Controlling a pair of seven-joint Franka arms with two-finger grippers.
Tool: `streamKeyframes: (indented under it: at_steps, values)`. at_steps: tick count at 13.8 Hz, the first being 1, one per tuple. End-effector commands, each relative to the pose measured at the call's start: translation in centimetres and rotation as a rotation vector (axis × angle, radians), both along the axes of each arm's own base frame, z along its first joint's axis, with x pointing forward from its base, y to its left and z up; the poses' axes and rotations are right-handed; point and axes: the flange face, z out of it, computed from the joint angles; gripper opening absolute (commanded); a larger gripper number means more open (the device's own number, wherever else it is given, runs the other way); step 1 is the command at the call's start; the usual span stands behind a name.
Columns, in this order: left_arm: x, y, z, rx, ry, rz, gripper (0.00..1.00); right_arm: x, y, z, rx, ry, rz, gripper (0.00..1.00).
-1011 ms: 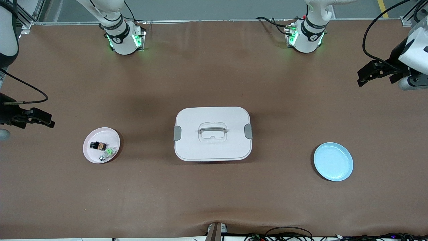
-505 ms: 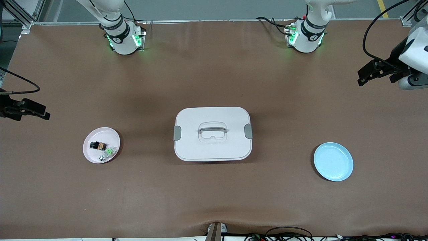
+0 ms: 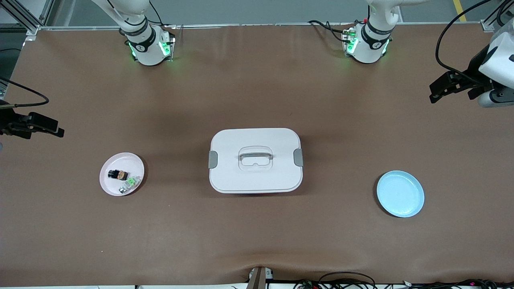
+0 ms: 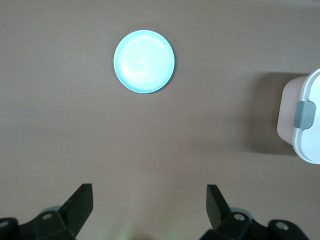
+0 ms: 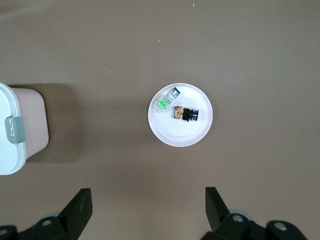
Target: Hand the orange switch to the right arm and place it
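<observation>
The orange switch (image 3: 117, 174) (image 5: 186, 114) is a tiny black oblong piece with an orange middle. It lies on a small pink plate (image 3: 112, 188) (image 5: 177, 135) toward the right arm's end of the table. My right gripper (image 3: 59, 131) (image 5: 147, 197) hangs open and empty over bare table at that end, apart from the plate. Over bare table at the left arm's end hangs my left gripper (image 3: 433, 94) (image 4: 149, 194), also open with nothing between its fingers.
A tiny green-and-white component (image 3: 130, 183) (image 5: 165, 101) shares the pink plate, beside the switch. A white lidded box (image 3: 255, 176) with grey latches stands mid-table. An empty light-blue plate (image 3: 400, 194) (image 4: 144, 61) lies toward the left arm's end.
My right gripper has shifted over the table edge, away from the front camera and then slightly inward. The left arm has not moved.
</observation>
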Motion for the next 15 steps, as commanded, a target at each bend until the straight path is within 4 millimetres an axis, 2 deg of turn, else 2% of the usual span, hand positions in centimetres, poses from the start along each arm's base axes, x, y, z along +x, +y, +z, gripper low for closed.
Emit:
streamKeyframes:
  at_steps: [1, 3, 7, 9, 15]
  values:
    - [-1.1, -0.3, 0.6, -0.007, 0.0, 0.004, 1.0, -0.5, 1.0, 1.4, -0.05, -0.01, 0.014, 1.0]
    - [-1.1, -0.3, 0.6, -0.006, 0.0, 0.004, 1.0, -0.9, 2.2, 1.6, -0.068, 0.001, 0.03, 1.0]
    - [-1.1, -0.3, 0.7, -0.007, -0.001, 0.004, 1.0, -1.0, 1.7, 1.6, -0.061, 0.01, 0.011, 1.0]
    - [-1.1, -0.3, 0.7, -0.006, -0.001, 0.004, 1.0, -1.4, 2.1, 3.1, -0.063, -0.018, 0.006, 1.0]
    - [-1.1, -0.2, 0.7, -0.006, -0.001, 0.005, 1.0, -1.5, 1.8, 3.3, -0.129, -0.022, 0.007, 1.0]
